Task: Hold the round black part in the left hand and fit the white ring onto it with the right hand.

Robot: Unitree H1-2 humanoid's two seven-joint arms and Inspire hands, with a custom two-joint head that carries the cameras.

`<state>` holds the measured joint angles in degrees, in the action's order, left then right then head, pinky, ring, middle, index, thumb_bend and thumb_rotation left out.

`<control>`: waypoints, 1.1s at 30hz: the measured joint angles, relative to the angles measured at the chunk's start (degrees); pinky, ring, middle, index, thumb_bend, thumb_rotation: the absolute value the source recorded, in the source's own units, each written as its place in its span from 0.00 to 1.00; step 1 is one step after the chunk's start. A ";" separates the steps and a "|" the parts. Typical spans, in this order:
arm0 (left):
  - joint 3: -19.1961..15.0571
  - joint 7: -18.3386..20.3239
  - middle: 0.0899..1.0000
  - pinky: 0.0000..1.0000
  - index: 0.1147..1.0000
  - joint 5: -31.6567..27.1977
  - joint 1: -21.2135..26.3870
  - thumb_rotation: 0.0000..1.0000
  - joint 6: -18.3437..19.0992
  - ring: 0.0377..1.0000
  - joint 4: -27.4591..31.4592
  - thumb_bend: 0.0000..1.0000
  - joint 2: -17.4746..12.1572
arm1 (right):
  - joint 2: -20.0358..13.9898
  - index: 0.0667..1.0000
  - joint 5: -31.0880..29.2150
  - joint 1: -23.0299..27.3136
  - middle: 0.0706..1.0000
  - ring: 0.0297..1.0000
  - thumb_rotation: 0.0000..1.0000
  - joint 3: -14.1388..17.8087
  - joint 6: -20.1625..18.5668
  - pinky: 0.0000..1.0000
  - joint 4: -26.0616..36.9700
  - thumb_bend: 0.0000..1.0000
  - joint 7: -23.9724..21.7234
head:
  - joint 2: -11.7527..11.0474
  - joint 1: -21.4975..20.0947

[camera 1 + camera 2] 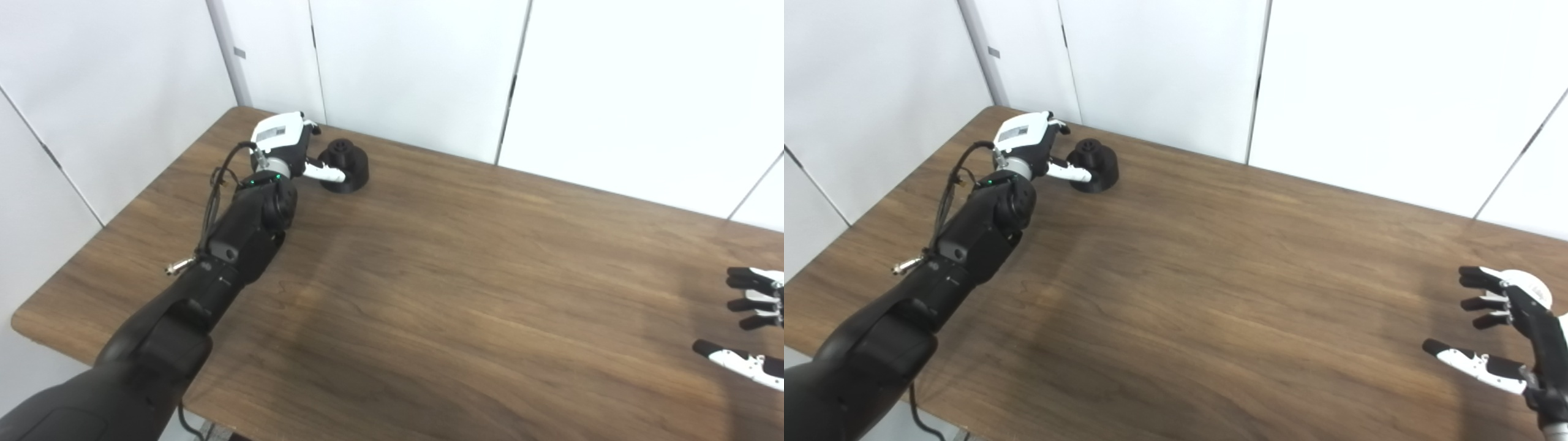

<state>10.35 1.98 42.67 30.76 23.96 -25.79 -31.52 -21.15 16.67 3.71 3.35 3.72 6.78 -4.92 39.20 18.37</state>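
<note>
The round black part (1095, 165) stands on the wooden surface (1213, 275) near its far left corner. The left hand (1029, 144) reaches to it from the left side, thumb lying against the part's near side and the fingers (1061, 128) at its far side; whether they grip it I cannot tell. The right hand (1507, 343) hovers near the right edge, its fingers spread apart, holding nothing.

A brown wooden table (465, 288) stands against seemingly white wall panels (612, 79).
</note>
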 measured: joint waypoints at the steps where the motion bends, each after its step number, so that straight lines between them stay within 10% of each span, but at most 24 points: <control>1: 0.08 -0.01 1.00 1.00 0.79 -0.19 0.08 0.51 -0.08 1.00 -0.17 1.00 0.05 | 0.00 0.73 0.00 -0.04 0.72 0.62 0.11 0.03 -0.10 0.52 0.34 0.65 -0.02 | 0.00 0.00; 33: 2.04 -1.97 1.00 1.00 0.69 -2.78 1.51 0.36 -2.40 1.00 -5.01 1.00 1.93 | 0.02 0.73 -0.03 -1.48 0.75 0.63 0.11 0.51 -1.35 0.52 2.52 0.63 -0.28 | 0.53 -1.06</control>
<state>12.39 0.01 39.89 32.27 21.56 -30.80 -29.59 -21.13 16.64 2.22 3.87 2.38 9.29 -5.19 39.73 17.31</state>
